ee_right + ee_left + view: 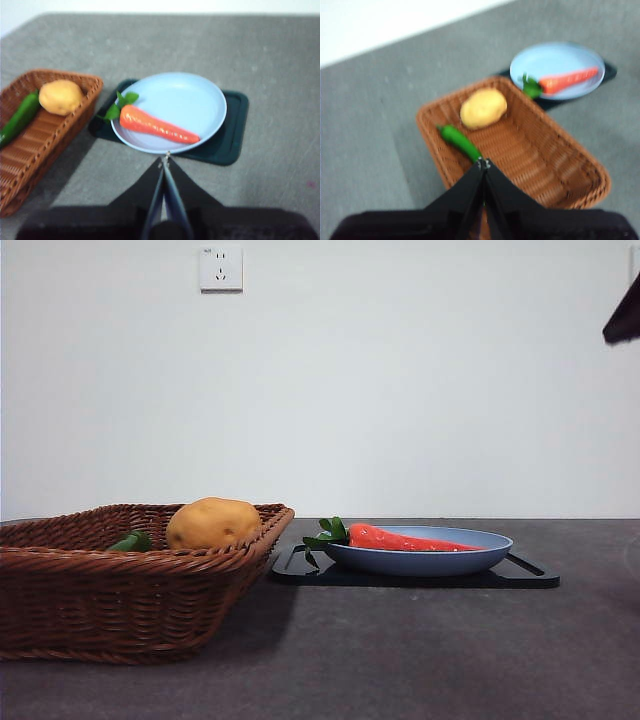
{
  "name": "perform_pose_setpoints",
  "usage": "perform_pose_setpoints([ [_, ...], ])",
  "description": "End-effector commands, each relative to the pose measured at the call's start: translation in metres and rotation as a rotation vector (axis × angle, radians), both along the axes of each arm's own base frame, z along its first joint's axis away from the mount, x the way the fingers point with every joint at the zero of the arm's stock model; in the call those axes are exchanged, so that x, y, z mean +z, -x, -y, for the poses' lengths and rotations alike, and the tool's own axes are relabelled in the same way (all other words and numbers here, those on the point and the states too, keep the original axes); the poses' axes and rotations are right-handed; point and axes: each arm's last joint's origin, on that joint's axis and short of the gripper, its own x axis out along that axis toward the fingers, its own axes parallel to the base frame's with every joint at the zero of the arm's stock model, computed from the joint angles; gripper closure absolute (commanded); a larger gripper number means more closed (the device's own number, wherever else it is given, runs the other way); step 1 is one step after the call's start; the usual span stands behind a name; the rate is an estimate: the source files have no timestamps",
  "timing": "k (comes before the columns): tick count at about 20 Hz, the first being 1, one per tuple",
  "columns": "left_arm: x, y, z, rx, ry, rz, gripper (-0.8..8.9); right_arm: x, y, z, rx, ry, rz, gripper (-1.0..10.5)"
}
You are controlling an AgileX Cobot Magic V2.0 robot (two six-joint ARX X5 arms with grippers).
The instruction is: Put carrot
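The carrot (156,125) lies in the blue plate (200,100) on a dark tray (231,142). The left claw (484,163) and right claw (165,159) are both pressed together, holding nothing. No readable writing shows.

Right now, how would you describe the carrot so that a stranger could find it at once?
Beside the brown wicker basket lies a dark tray with a light blue plate on it. The carrot lies on this plate: long, tapered, orange-red, with green leaves, unlike the round potato and green vegetable in the basket.
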Motion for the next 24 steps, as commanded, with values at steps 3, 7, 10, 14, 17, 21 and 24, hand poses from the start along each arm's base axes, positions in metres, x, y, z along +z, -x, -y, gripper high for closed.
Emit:
perform_pose_setpoints([
  [3,0.002,-0.002,0.003,0.005,0.016,-0.007,8.05,0.005,0.0,-0.001,-0.007,-0.034,0.014,9.4],
  [7,0.002,-0.006,0.006,0.01,0.008,-0.014,8.05,0.005,0.0,-0.001,-0.007,-0.034,0.015,9.4],
  [10,0.001,-0.008,0.007,0.008,0.004,-0.019,8.05,0.005,0.0,-0.001,-0.007,-0.034,0.014,9.4],
  [14,0.005,-0.002,-0.003,0.059,-0.037,0.078,8.05,0.005,0.0,-0.001,-0.007,-0.034,0.014,9.4],
  [17,0.002,-0.005,-0.016,0.175,0.033,0.298,8.05,0.005,0.0,-0.001,-0.007,-0.034,0.015,9.4],
  [21,-0.037,-0.012,-0.035,0.398,0.099,0.466,8.05,0.005,0.0,-0.001,-0.007,-0.034,0.015,9.4],
  [24,-0.074,-0.015,-0.042,0.399,0.113,0.426,8.05,0.005,0.0,-0.001,-0.007,-0.034,0.014,9.4],
])
